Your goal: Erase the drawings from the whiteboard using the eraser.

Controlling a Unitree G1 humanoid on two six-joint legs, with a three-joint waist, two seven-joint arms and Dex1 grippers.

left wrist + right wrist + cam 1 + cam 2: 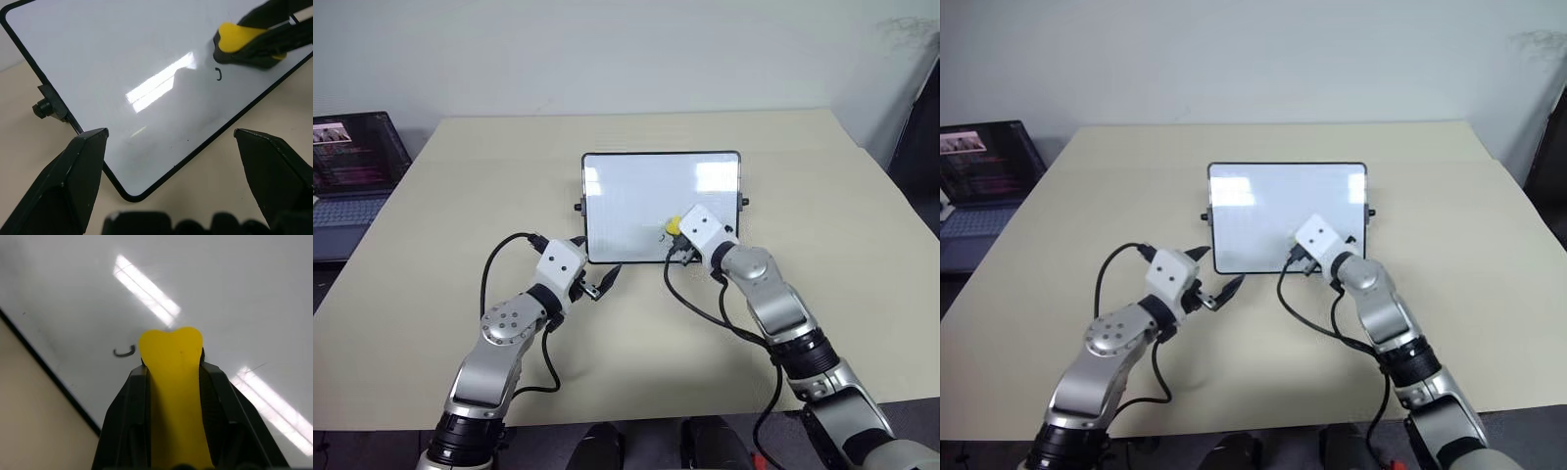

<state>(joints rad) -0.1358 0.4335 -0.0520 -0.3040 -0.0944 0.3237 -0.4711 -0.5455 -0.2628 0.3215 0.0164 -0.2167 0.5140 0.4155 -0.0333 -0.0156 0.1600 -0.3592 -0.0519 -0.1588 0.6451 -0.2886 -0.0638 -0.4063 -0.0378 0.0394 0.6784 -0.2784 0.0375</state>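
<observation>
I'm pressing the eraser (175, 396), clamped in my right gripper (682, 238), onto the board (636, 201) beside one remaining mark (124, 352); my left gripper (1216, 278) is hovering spread wide at the board's near corner.

yellow eraser (173, 391), glossy white whiteboard (636, 201) with black frame, dark curl of drawings (124, 352), beige table (862, 255)
</observation>
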